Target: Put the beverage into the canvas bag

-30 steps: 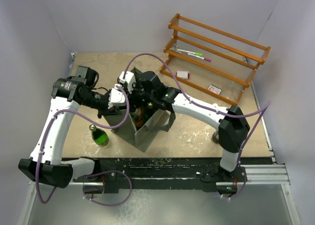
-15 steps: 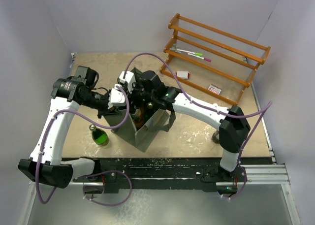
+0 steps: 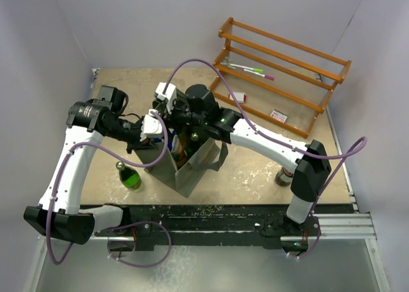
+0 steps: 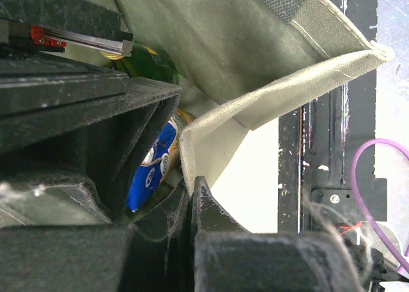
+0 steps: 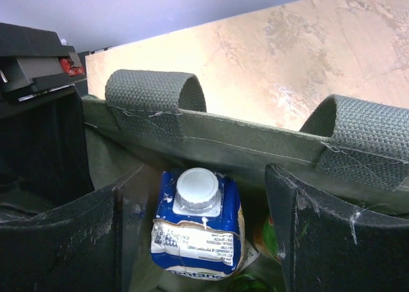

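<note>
The grey-green canvas bag (image 3: 192, 167) stands open at the table's middle. My left gripper (image 3: 152, 127) is shut on the bag's rim (image 4: 192, 145), holding that side up. My right gripper (image 3: 182, 116) is open just above the bag's mouth, its fingers (image 5: 319, 234) either side of a blue beverage carton (image 5: 198, 228) with a white cap that stands inside the bag, not touching it. The carton also shows in the left wrist view (image 4: 150, 170), beside a green bottle (image 4: 147, 59) in the bag. The bag's two loop handles (image 5: 153, 87) lie beyond the carton.
A green bottle (image 3: 131, 177) stands on the table left of the bag. A wooden rack (image 3: 281, 68) with pens (image 3: 252, 69) stands at the back right, two small cards (image 3: 238, 96) inside it. A dark round object (image 3: 281, 176) sits by the right arm.
My right gripper has risen and drawn back from inside the bag's mouth; its elbow has swung right. The left arm and the bag have not moved.
</note>
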`<state>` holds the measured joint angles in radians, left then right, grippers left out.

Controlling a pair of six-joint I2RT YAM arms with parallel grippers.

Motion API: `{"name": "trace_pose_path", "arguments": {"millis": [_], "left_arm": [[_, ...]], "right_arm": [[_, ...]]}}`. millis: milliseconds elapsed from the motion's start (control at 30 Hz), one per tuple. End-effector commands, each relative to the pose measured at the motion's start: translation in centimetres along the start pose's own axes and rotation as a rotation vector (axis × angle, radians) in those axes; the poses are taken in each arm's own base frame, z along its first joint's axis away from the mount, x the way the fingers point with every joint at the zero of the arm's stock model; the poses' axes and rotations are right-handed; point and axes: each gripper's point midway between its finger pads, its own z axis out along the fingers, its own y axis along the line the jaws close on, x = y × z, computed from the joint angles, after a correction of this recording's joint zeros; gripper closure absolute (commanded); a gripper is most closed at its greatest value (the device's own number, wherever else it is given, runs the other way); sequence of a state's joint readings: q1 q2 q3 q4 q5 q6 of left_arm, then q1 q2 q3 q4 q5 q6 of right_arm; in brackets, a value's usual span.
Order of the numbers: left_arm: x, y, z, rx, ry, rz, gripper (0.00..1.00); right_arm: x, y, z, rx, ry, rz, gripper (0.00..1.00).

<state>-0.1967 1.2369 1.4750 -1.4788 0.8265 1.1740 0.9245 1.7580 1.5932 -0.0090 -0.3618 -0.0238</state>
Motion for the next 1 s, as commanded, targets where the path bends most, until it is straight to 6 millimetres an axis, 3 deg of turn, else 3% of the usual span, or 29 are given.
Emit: {"name": "trace_pose_path", "arguments": {"millis": [0, 267, 467, 667, 967], "left_arm": [[-1.1, -0.2, -0.7, -0.01, -0.029, 0.031, 0.99], [-1.4, -0.5, -0.9, -0.015, -0.038, 0.05, 0.98], [-1.4, -0.3, -1.2, -0.037, -0.022, 0.074, 0.86], [-1.8, 0.2, -1.7, -0.036, -0.009, 0.065, 0.73], [-2.7, 0.6, -1.6, -0.029, -0.049, 0.028, 0.45]], "right_arm": [[-5.4, 1.1, -2.3, -0.026, -0.119, -0.032, 0.26], [-7.4, 1.8, -5.7, -0.01, -0.145, -0.09, 0.27], [-9.2, 2.2, -9.6, 0.024, -0.157, -0.144, 0.26], [-10.2, 2.8, -15.4, 0.062, -0.147, -0.227, 0.25], [-8.6, 0.4, -26.6, 0.24, -0.109, -0.388, 0.21]]}}
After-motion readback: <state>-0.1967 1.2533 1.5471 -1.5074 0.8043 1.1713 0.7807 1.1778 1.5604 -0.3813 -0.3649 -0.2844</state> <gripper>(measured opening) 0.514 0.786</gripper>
